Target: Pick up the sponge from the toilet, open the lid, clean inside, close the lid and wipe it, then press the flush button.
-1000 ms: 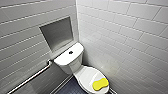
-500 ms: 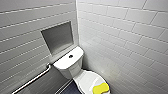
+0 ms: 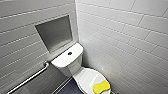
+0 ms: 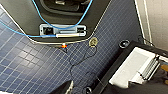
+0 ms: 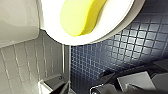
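1 step is in hand, the pickup, as we judge: the sponge lies on the shut lid near its front edge, and our right gripper, spread wide, needs lowering onto it.

Soft, matt foam sponge; glossy white lid; smooth glazed wall tiles; satin metal grab bar; matt blue mosaic floor.

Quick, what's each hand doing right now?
Left hand: open and empty.
Right hand: open and empty; the sponge lies on the lid, unheld.
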`<state>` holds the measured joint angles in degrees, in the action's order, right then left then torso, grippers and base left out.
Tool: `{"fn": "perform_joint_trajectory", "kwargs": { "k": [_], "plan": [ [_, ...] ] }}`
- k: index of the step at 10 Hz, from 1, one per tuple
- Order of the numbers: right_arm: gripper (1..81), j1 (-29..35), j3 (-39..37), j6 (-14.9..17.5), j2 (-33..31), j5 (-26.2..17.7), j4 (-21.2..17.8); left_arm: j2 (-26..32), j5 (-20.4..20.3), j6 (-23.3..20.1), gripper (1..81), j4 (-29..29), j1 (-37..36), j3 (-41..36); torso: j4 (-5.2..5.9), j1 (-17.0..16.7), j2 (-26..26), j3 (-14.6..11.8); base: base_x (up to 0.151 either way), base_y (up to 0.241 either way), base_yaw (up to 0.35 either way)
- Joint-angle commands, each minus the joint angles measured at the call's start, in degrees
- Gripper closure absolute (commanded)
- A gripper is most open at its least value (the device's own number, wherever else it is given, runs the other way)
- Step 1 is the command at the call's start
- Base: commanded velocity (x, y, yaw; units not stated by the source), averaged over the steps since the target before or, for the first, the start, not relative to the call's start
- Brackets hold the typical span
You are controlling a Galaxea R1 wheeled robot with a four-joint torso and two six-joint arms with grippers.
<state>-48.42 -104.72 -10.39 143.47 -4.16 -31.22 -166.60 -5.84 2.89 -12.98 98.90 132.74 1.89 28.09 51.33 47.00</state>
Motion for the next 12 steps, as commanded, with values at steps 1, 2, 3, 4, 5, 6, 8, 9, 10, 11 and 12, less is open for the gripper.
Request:
{"fn": "perform_joint_trajectory", "kwargs": {
  "k": [1, 2, 3, 4, 5, 6, 8, 9, 10, 11, 12],
  "plan": [
    [1.0, 7.5, 0.0, -4.6, -1.8, -1.4, -2.1, -0.2, 4.3, -0.2, 1.0, 0.1, 2.1, -0.8, 0.0, 3.7, 5.6, 0.0, 0.0, 0.0, 0.0],
    [1.0, 8.6, -1.0, -8.1, -1.8, -1.1, -2.1, -0.1, 4.3, -0.1, 1.0, 0.0, 2.1, -0.6, 0.0, 4.9, 7.7, 0.4, 0.0, 0.0, 0.0],
    [1.0, 10.0, -2.1, -10.5, -1.4, -1.1, -2.1, -0.3, 4.3, 0.0, 1.0, 0.0, 2.0, 0.0, 0.0, 6.2, 9.8, 0.7, 0.0, 0.0, 0.0],
    [1.0, 10.8, -3.1, -12.7, -0.7, -1.2, -2.1, -0.3, 4.3, 0.2, 1.0, 0.1, 2.0, 0.5, 0.0, 7.6, 11.9, 0.8, 0.0, 0.0, 0.0],
    [1.0, 11.0, -4.7, -14.2, 0.5, -1.3, -2.0, -0.3, 4.3, 0.3, 1.0, 0.1, 2.0, 0.5, 0.0, 9.0, 14.1, 0.8, 0.0, 0.0, 0.0],
    [1.0, 10.8, -7.1, -14.3, 2.3, -1.4, -1.9, -0.2, 4.3, 0.3, 1.0, 0.1, 2.0, 0.6, 0.0, 10.2, 16.1, 0.8, 0.0, 0.0, 0.0],
    [1.0, 11.1, -9.1, -14.3, 4.0, -1.5, -1.8, -0.2, 4.3, 0.4, 1.0, 0.1, 2.0, 0.7, 0.0, 12.6, 20.0, 6.5, 0.0, 0.0, 0.0],
    [1.0, 11.6, -8.9, -14.3, 4.0, -1.6, -1.9, -0.2, 4.3, 0.4, 1.0, 0.0, 2.0, 0.7, 0.0, 13.6, 21.6, 7.6, 0.0, 0.0, 0.0],
    [1.0, 12.3, -8.9, -14.4, 4.0, -1.8, -2.1, -0.2, 4.3, 0.4, 1.0, 0.0, 2.0, 0.7, 0.0, 14.7, 23.3, 9.3, 0.0, 0.0, 0.0],
    [1.0, 13.1, -8.8, -14.4, 4.0, -1.9, -2.2, -0.2, 4.3, 0.4, 1.0, 0.1, 2.0, 0.7, 0.0, 16.0, 25.4, 10.0, 0.0, 0.0, 0.0],
    [1.0, 13.7, -8.8, -14.5, 4.0, -2.0, -2.3, -0.2, 4.3, 0.4, 1.0, 0.1, 2.0, 0.7, 0.0, 13.6, 21.8, 7.6, 0.0, 0.0, 0.0]
  ]
}}
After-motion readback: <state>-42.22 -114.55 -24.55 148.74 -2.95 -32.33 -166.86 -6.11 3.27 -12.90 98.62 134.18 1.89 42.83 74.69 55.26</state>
